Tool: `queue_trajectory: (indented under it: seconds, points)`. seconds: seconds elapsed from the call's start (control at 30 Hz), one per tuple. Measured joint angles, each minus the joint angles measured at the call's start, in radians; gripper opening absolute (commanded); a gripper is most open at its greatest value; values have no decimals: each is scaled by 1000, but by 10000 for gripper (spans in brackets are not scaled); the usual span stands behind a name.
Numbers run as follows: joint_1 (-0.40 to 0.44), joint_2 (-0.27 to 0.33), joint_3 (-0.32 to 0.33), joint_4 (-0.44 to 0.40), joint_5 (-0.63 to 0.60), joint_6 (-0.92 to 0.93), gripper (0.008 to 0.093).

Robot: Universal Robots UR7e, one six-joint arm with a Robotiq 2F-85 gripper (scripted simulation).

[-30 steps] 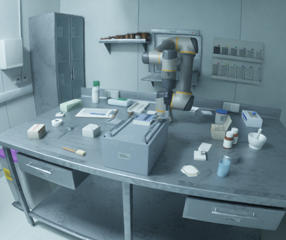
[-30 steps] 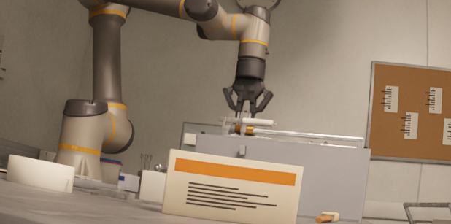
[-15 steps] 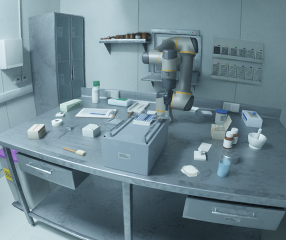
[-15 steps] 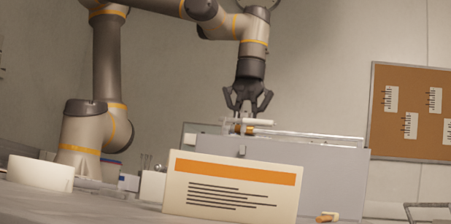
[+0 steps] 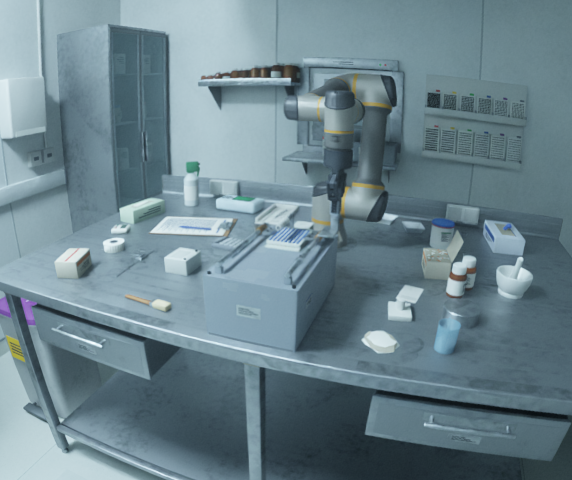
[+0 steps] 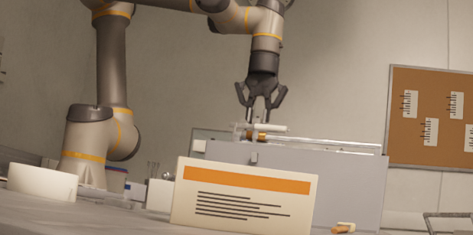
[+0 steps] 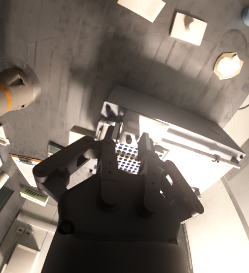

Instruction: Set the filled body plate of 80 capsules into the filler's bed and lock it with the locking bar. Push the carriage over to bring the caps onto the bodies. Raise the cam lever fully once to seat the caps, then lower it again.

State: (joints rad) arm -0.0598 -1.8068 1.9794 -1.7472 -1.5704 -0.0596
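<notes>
The white locking bar (image 6: 268, 127) lies across the far end of the filler, and my gripper (image 6: 257, 116) stands just above it, open and empty. Under the bar sits the body plate (image 5: 288, 237) with its rows of blue capsules (image 7: 126, 157), in the bed at the filler's far end. The filler (image 5: 271, 279) is a grey box in the middle of the bench. Two rails (image 5: 304, 257) run along its top toward the near end. A brass fitting (image 6: 257, 136) sits on the rail just below the bar. I cannot make out the carriage or the cam lever.
A white box (image 5: 182, 261) stands left of the filler, with a clipboard (image 5: 193, 226) behind it. Right of the filler lie white pads (image 5: 403, 303), a blue cup (image 5: 447, 336), pill bottles (image 5: 460, 276) and a mortar (image 5: 514, 280). The arm's base (image 5: 364, 201) stands just behind the filler.
</notes>
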Motion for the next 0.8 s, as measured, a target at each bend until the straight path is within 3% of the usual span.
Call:
queue_trajectory:
  seconds: [0.37, 0.8]
  points:
    - [0, -9, -55, 63, 0, 0, 380]
    - [0, -9, -62, 71, 0, 0, 340]
